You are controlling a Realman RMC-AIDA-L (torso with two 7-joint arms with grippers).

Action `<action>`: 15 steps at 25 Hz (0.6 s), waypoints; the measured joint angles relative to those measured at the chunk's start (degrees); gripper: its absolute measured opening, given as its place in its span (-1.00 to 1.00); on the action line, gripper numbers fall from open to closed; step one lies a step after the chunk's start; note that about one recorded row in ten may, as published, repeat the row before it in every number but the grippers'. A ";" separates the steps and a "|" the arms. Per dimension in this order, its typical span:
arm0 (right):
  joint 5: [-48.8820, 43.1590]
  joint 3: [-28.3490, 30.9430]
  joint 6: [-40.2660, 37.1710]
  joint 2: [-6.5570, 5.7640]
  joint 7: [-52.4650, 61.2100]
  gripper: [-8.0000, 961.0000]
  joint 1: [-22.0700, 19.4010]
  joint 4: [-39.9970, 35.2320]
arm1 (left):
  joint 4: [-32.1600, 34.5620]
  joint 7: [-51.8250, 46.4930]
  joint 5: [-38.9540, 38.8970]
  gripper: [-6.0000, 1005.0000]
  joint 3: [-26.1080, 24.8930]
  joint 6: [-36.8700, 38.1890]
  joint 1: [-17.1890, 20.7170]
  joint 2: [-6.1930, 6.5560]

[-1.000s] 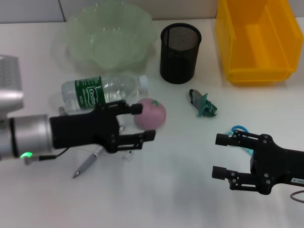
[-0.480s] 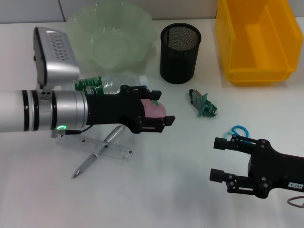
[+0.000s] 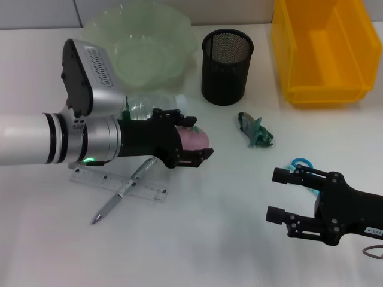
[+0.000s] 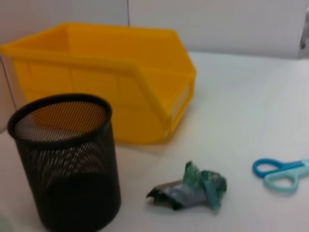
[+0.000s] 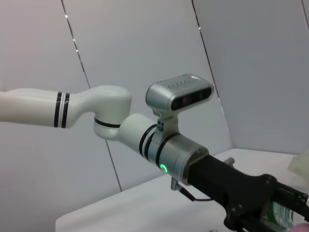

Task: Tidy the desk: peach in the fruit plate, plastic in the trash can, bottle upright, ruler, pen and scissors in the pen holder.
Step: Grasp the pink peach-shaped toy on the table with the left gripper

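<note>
- Ruler (image 3: 116, 184) lies flat on the white table (image 3: 197, 239), just under and toward the robot from your left gripper (image 3: 192, 144); the pen (image 3: 122, 191) lies diagonally across it, touching.
- Fruit plate (image 3: 140, 51), pale green and translucent, sits beyond the left gripper on its far side. The bottle (image 3: 139, 110) lies on its side behind the gripper's wrist, mostly hidden by the arm.
- Your left gripper reaches in from the left with its black fingers (image 3: 197, 156) around the pink peach (image 3: 197, 139). The fingers sit open on either side of the fruit; it is not gripped yet, with the peach on the table.
- Pen holder (image 3: 227, 67), black mesh, stands upright ahead of the left gripper, beyond and to its right. The left wrist view shows it close (image 4: 65, 159).
- Crumpled plastic (image 3: 256, 131), green and grey, lies to the right of the left gripper, between both grippers and apart from each; also seen in the left wrist view (image 4: 190, 192).
- Scissors (image 3: 301, 165) with blue handles lie just beyond your right gripper (image 3: 276, 195), partly hidden under it; handles show in the left wrist view (image 4: 282, 173).
- Your right gripper hovers low at the near right with its two fingers spread wide, holding nothing.
- Yellow bin (image 3: 323, 51) stands well beyond the right gripper, at the far right; it is right of the pen holder.
</note>
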 joint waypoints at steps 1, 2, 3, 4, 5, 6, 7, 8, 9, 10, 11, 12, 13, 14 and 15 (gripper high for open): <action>0.18 0.00 0.00 0.00 -0.11 0.60 -0.04 0.20 | 0.00 -0.11 0.44 0.48 0.01 -0.46 -0.07 -0.03; 0.38 0.01 0.00 -0.01 -0.29 0.60 -0.09 0.53 | 0.00 -0.17 0.61 0.47 0.05 -0.75 -0.12 -0.05; 0.51 0.05 0.00 -0.04 -0.49 0.60 -0.11 0.79 | -0.01 -0.19 0.67 0.47 0.07 -0.94 -0.13 -0.07; 0.64 0.16 -0.01 -0.07 -0.77 0.60 -0.12 1.10 | -0.02 -0.19 0.70 0.47 0.10 -1.14 -0.12 -0.07; 0.75 0.29 -0.01 -0.10 -0.99 0.60 -0.12 1.30 | -0.02 -0.20 0.70 0.47 0.11 -1.30 -0.06 -0.07; 0.84 0.40 -0.01 -0.11 -1.19 0.60 -0.12 1.38 | 0.00 -0.20 0.69 0.47 0.11 -1.45 0.00 -0.07; 0.88 0.47 -0.01 -0.11 -1.31 0.60 -0.13 1.40 | 0.03 -0.21 0.65 0.47 0.10 -1.50 0.06 -0.08; 0.90 0.47 -0.02 -0.10 -1.36 0.60 -0.14 1.40 | 0.05 -0.21 0.62 0.47 0.10 -1.56 0.09 -0.08; 0.92 0.48 -0.02 -0.10 -1.38 0.60 -0.15 1.40 | 0.05 -0.22 0.60 0.47 0.10 -1.58 0.12 -0.07; 0.93 0.49 -0.02 -0.09 -1.39 0.60 -0.15 1.40 | 0.05 -0.22 0.57 0.47 0.11 -1.60 0.17 -0.08; 0.94 0.50 -0.02 -0.08 -1.39 0.60 -0.15 1.39 | 0.05 -0.23 0.51 0.47 0.12 -1.72 0.28 -0.08; 0.95 0.50 -0.02 -0.08 -1.39 0.60 -0.15 1.39 | 0.05 -0.23 0.51 0.46 0.12 -1.72 0.28 -0.08; 0.95 0.51 -0.02 -0.07 -1.39 0.60 -0.16 1.39 | 0.05 -0.24 0.45 0.46 0.13 -1.80 0.33 -0.07; 0.96 0.51 -0.02 -0.07 -1.40 0.60 -0.17 1.39 | 0.03 -0.24 0.42 0.46 0.14 -1.83 0.38 -0.08; 0.97 0.51 -0.02 -0.07 -1.40 0.60 -0.20 1.38 | 0.01 -0.24 0.41 0.46 0.14 -1.84 0.42 -0.07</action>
